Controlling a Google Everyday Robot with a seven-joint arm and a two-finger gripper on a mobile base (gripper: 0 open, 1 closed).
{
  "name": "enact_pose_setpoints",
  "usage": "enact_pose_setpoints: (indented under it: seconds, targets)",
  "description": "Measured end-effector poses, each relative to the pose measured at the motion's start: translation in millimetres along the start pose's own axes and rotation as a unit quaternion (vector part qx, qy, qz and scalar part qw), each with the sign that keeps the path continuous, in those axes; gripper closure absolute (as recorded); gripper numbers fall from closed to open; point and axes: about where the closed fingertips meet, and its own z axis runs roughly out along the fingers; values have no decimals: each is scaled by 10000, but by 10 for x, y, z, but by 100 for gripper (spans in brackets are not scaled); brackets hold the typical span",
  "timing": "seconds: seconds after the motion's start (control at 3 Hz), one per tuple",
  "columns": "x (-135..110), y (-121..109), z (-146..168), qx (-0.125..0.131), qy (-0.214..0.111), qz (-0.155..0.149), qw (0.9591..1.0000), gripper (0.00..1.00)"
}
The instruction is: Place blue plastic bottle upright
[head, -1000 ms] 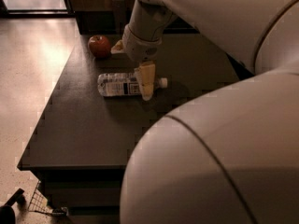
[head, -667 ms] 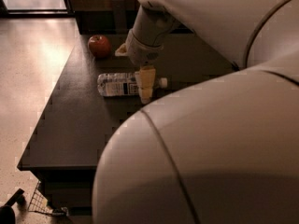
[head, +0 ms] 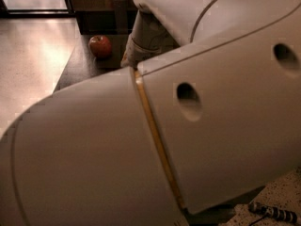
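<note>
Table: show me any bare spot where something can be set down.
Only one bare patch shows: the dark table strip bordered by the apple behind, the table's left edge, and the arm in front. The arm hides everything else, including the blue plastic bottle and the gripper beyond its wrist.

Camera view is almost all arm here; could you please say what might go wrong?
The arm hides both the bottle and the gripper, somewhere below the wrist, so a slip may go unseen. The apple sits near the wrist on the table; a swing might knock it.
</note>
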Motion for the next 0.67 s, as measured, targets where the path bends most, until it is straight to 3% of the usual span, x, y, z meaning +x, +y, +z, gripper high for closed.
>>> enact_pose_setpoints:
  seconds: [0.33,0.67]
  targets:
    - [-117,-13,-44,-33,-54,96,9999,41]
    - [-175,-31,-69,-53,-58,-50,10000,65]
